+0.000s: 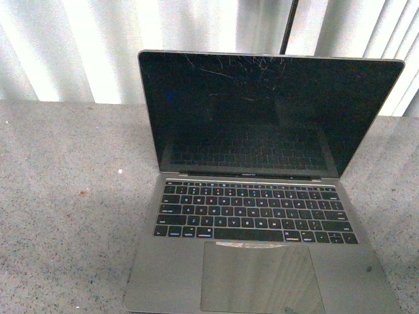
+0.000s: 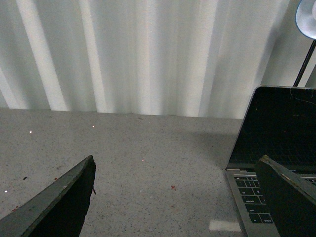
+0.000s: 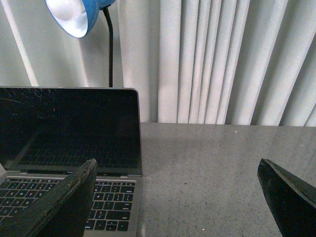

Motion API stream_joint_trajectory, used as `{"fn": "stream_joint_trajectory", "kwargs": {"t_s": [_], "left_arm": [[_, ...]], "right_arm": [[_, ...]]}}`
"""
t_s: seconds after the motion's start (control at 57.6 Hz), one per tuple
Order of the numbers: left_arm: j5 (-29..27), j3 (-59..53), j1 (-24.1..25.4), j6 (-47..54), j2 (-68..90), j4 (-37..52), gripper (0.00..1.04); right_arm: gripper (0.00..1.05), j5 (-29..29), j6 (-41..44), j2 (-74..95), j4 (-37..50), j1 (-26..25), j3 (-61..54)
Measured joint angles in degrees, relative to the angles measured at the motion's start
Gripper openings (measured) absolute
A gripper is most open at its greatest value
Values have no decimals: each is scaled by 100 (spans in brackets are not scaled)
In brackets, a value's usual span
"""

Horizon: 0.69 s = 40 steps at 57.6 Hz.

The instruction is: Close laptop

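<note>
The laptop (image 1: 252,209) stands open on the grey speckled table, silver-grey with black keys, a large trackpad and a cracked black screen raised upright. Neither gripper shows in the front view. In the left wrist view my left gripper (image 2: 177,197) is open and empty over bare table, with the laptop (image 2: 269,148) beside its one finger (image 2: 289,197). In the right wrist view my right gripper (image 3: 180,197) is open and empty, one finger (image 3: 64,205) in front of the laptop's (image 3: 69,143) keyboard corner, the other over bare table. The lid's logo is hidden.
White curtains hang behind the table (image 1: 59,196). A blue desk lamp (image 3: 79,15) on a black stalk stands behind the laptop's screen. Small red specks (image 2: 173,187) lie on the table beside the laptop.
</note>
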<state>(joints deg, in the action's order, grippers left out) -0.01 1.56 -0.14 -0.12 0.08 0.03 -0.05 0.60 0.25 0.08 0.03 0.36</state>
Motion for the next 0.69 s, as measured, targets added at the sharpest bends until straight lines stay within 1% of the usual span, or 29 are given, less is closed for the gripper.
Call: {"fn": "stream_joint_trajectory", "kwargs": {"t_s": [0.695], "left_arm": [[-2, 0, 0, 0, 0, 0, 98]], "right_arm": [[97, 0, 2, 0, 0, 0, 0]]}}
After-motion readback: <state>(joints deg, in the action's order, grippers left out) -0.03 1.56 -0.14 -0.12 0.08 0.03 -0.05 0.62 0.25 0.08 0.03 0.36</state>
